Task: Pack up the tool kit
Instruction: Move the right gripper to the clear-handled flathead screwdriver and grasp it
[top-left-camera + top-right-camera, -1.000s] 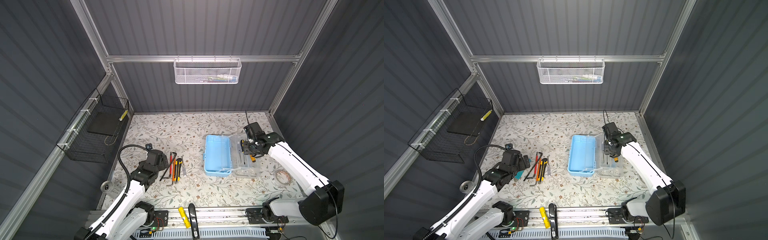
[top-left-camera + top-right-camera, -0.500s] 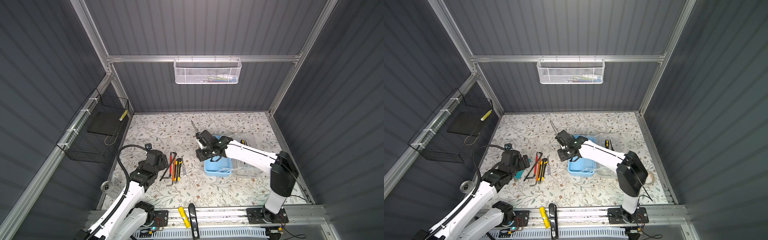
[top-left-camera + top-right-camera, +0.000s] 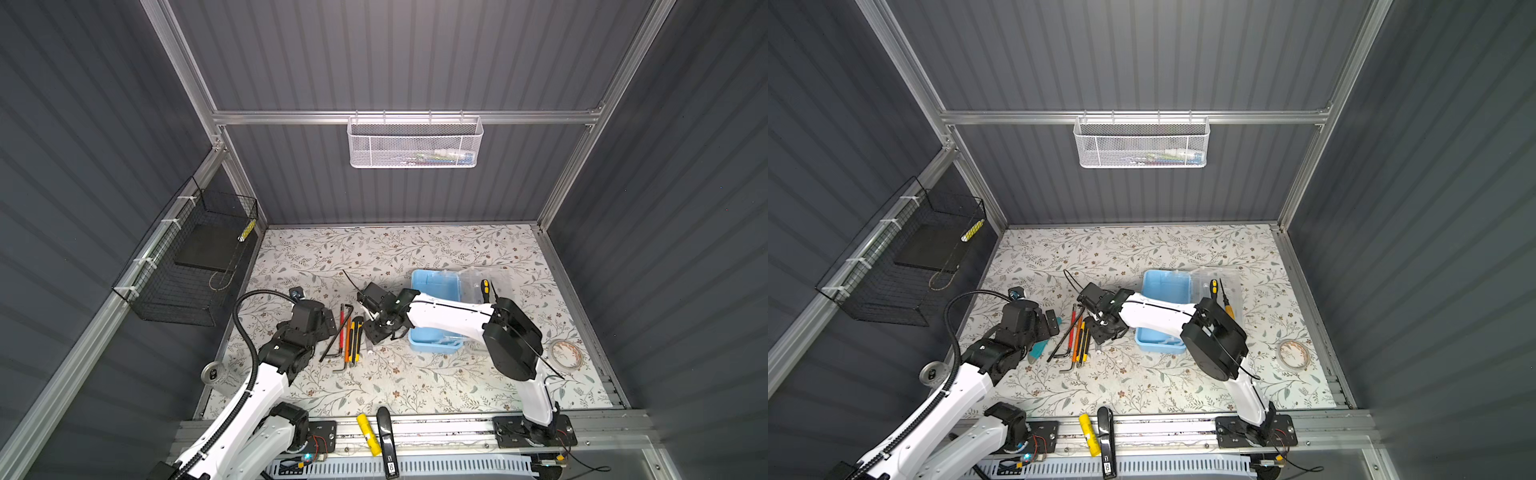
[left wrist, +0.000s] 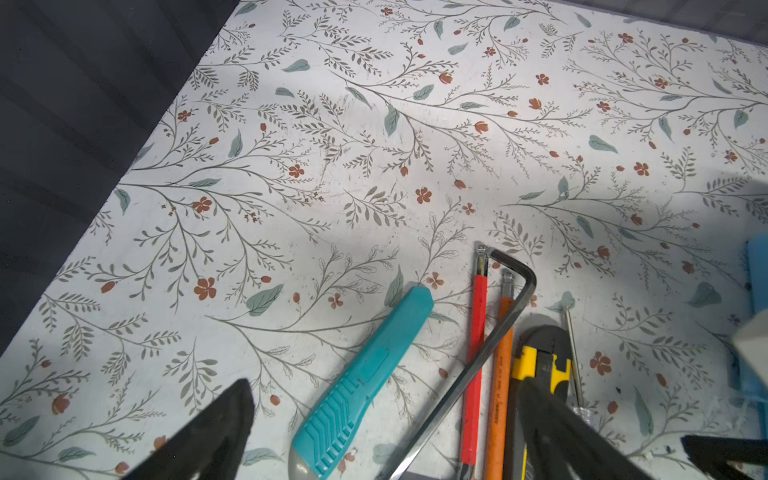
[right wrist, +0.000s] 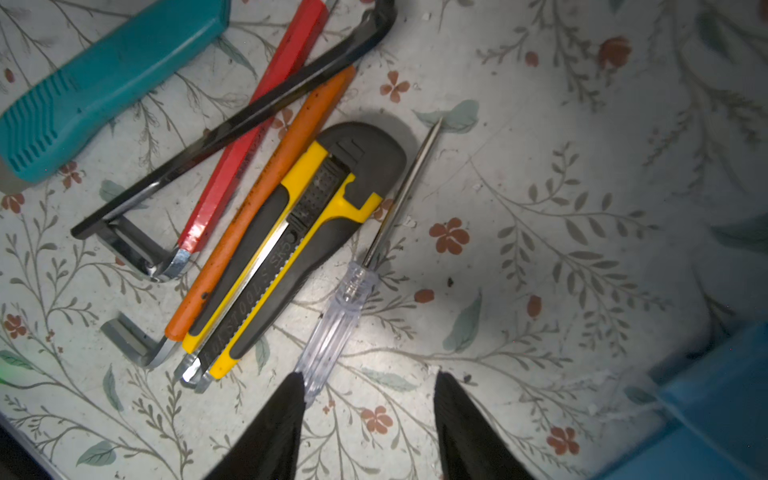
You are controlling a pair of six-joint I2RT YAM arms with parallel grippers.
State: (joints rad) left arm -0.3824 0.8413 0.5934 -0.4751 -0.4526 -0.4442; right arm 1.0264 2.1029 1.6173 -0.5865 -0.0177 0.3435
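Note:
The light-blue case (image 3: 434,284) (image 3: 1166,286) lies open right of centre, its clear lid (image 3: 478,278) folded out with a yellow-black screwdriver (image 3: 1213,286) on it. On the mat to its left lie a red hex key (image 5: 257,124), an orange hex key (image 5: 266,199), a black hex key (image 4: 498,324), the yellow-black knife (image 5: 291,249), a clear-handled screwdriver (image 5: 345,303) and the teal tool (image 4: 365,374). My right gripper (image 5: 368,380) (image 3: 376,328) reaches across, open and empty, one fingertip beside the clear handle's end. My left gripper (image 4: 384,390) (image 3: 1050,322) hangs wide open over the teal tool.
A white mesh basket (image 3: 415,145) hangs on the back wall. On the left wall hangs a black wire basket (image 3: 195,266). A tape roll (image 3: 565,353) lies at the right. A yellow marker (image 3: 369,434) and a black tool (image 3: 386,440) sit on the front rail.
My right arm has swung left from the clear lid, over the case, to the tools on the mat. The left arm has stayed where it was.

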